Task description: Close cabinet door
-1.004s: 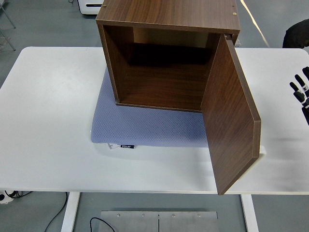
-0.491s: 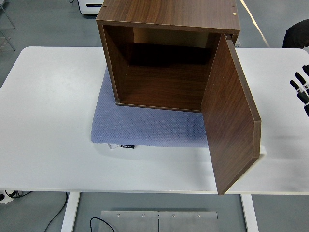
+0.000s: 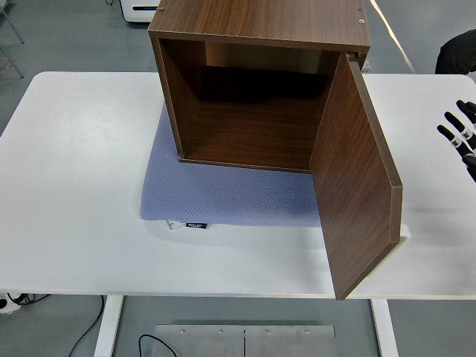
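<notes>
A white table [image 3: 74,186] carries a blue mat [image 3: 223,197], and on the mat's far part stands a walnut cabinet [image 3: 253,30], its mouth facing the camera and its inside empty as far as the shadowed back panel shows. The door [image 3: 357,186], hinged on the cabinet's right edge, stands wide open, swung out toward the table's near edge, exactly as it stood a second ago. At the far right edge the right hand [image 3: 461,137] has crept slightly inward and upward over the last half second, its black fingers [image 3: 448,134] spread and holding nothing, well apart from the door. The closing push has likely not begun; the hand appears to be only starting its approach. The left arm is out of view.
</notes>
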